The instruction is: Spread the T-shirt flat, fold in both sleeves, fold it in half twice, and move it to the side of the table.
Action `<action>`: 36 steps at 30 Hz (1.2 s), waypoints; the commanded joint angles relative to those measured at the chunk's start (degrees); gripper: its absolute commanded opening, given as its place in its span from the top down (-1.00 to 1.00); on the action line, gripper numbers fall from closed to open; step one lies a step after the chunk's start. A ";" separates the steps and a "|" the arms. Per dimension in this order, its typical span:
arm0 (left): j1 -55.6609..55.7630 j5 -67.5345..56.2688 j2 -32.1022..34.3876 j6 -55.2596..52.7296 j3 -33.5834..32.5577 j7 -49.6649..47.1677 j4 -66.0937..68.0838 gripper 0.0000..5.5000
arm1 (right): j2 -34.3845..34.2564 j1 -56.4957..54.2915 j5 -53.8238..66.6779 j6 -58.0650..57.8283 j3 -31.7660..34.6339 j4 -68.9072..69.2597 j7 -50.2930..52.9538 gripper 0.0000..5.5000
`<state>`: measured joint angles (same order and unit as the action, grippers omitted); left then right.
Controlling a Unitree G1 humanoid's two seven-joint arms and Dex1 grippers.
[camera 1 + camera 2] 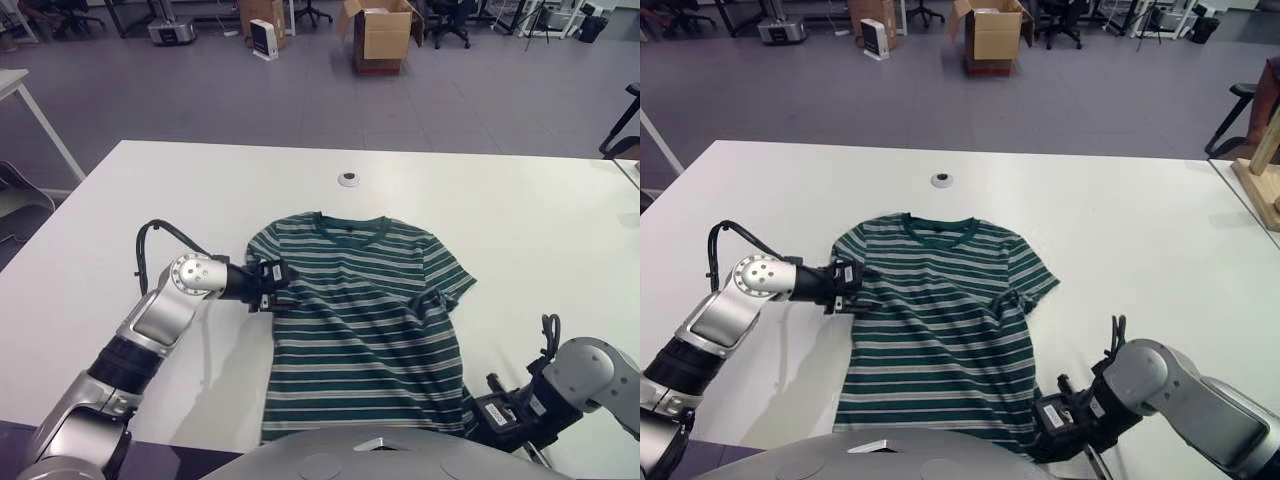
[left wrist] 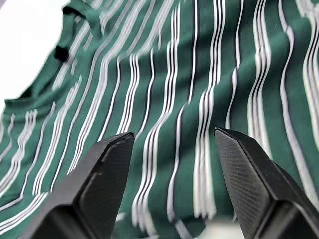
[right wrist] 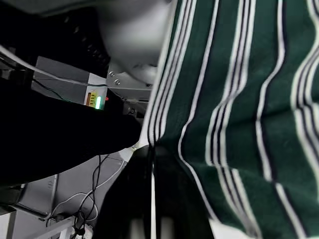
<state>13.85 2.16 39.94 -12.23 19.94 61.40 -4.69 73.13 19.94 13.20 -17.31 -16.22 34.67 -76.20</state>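
A green T-shirt (image 1: 360, 330) with pale stripes lies face up on the white bench (image 1: 560, 230), roughly at the middle of its near half, with the collar (image 1: 350, 225) pointing away from the robot and the hem (image 1: 360, 425) close to the bench's near edge. The body of the shirt is mostly flat, with shallow wrinkles running across the chest. The sleeve on the robot's right (image 1: 448, 280) is spread outward on the bench, its cuff slightly curled. On the robot's left the shirt's outline runs almost straight from shoulder to hem. The left tool (image 1: 275, 287) is low at this left edge, about level with the chest, reaching in from the side. In the left wrist view its two black fingers (image 2: 99, 179) stand wide apart just over the striped cloth, with nothing gripped between them. The right tool (image 1: 480, 418) sits at the near right corner of the hem, right at the bench's front edge. The right wrist view shows the hem running past it at close range, but the area is dark, and this tool is closed. A small round white disc (image 1: 348, 179) rests on the bench just beyond the collar, apart from the shirt. On the grey floor behind the bench stands an open cardboard box (image 1: 385, 35).
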 commanded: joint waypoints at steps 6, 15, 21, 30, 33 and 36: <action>2.14 0.85 -0.47 0.69 -0.58 -1.65 2.72 -0.07 | -5.18 -17.65 25.82 -16.44 15.11 -8.23 -2.46 0.41; 8.25 -3.73 -6.60 -0.07 -7.79 -7.63 11.41 -0.07 | -37.42 -45.37 -5.59 -5.72 -1.79 -63.21 27.94 0.32; 9.54 -2.43 -6.00 -0.03 -12.57 -14.63 19.81 -0.07 | -46.09 -58.29 -19.26 13.39 -5.72 -95.77 47.10 0.32; 7.76 -9.27 -12.87 -8.26 -21.62 -25.34 26.82 -0.07 | -44.74 -65.77 -15.43 26.59 4.95 -97.55 47.96 0.32; 5.44 -12.67 -15.39 -12.73 -21.15 -23.67 23.31 -0.07 | -43.85 -61.50 -13.12 27.64 8.23 -89.39 44.55 0.32; 3.75 -11.69 -14.84 -13.85 -18.97 -22.92 20.65 -0.07 | -43.78 -57.32 -12.56 25.64 9.56 -82.80 43.27 0.32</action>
<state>18.34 -10.54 24.36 -25.12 -0.27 38.13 17.68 28.82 -39.83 0.11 10.12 -7.31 -51.21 -32.15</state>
